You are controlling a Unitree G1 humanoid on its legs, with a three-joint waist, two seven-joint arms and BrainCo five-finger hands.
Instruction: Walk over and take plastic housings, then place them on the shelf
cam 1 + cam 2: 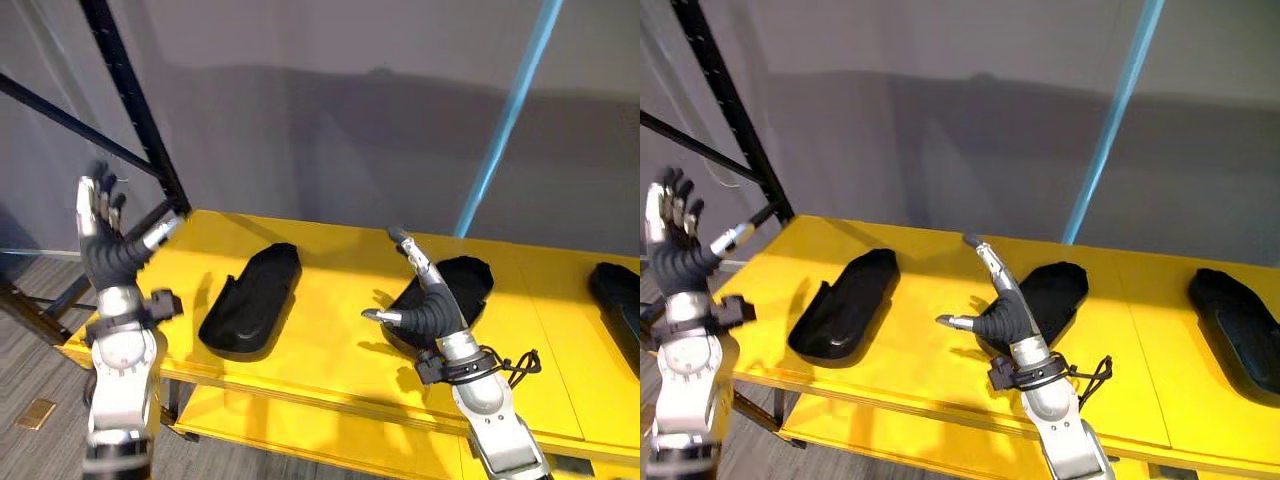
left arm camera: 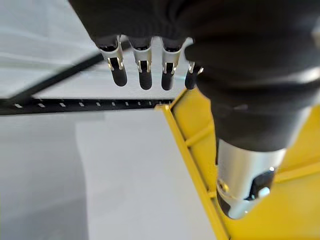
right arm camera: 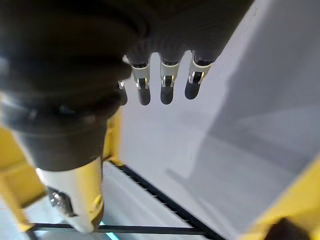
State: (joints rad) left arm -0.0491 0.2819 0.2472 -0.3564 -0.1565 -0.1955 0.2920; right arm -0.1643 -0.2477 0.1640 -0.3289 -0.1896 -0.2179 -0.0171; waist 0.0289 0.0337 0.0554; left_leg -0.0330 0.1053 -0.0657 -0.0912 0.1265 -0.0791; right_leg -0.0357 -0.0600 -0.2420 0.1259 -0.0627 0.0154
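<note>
Through the left wrist camera I am looking along my left hand (image 2: pixel 240 75) from behind its dark ribbed cover, which takes up much of the picture. The fingers (image 2: pixel 145 75) reach out straight in a row, silver with dark tips. The thumb (image 2: pixel 245 185) stands apart from them, also straight. Past the thumb lies the yellow shelf (image 2: pixel 186 152); its raised rim runs slantwise past the hand, with yellow cross ribs beside it. Beyond the fingertips a black perforated beam (image 2: pixel 75 104) meets the shelf's corner, and a thinner black brace (image 2: pixel 55 79) slants behind the fingers. Behind all this I see a plain grey surface (image 2: pixel 75 175).
</note>
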